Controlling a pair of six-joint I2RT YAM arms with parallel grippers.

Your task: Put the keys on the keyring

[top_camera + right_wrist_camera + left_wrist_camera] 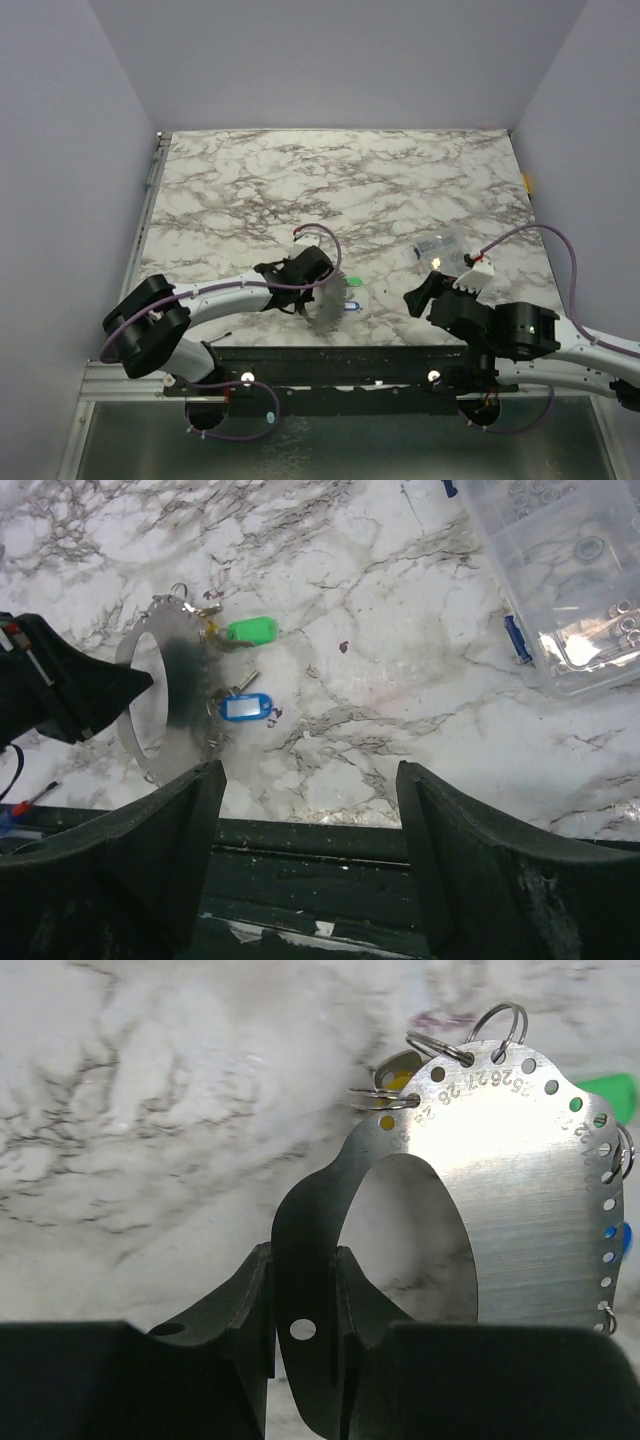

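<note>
The table [400,180] has a white and grey marble pattern, and plain lilac walls stand around it. The keyring [520,1190] is near the front edge, left of the middle. It is a flat hoop of thin grey metal with small numbered holes along its rim. The left gripper [302,1280] is clamped on the hoop's narrow side, one finger [250,1290] on each edge, and holds it tilted up.

The green key [250,630] and the blue key [245,706] lie just beside the hoop, and the yellow key [400,1080] shows behind its upper edge. Small wire loops sit in some holes; I cannot tell if every key is hooked.

The right gripper [310,780] has its jaws wide apart and holds nothing. The clear plastic box [560,570] is well apart.

I judge the hoop stiff, light and smooth, so it may turn in the grip; a hold on the flat faces seems best. The keys are tiny and light, and their plastic heads offer the easiest place to pinch.
</note>
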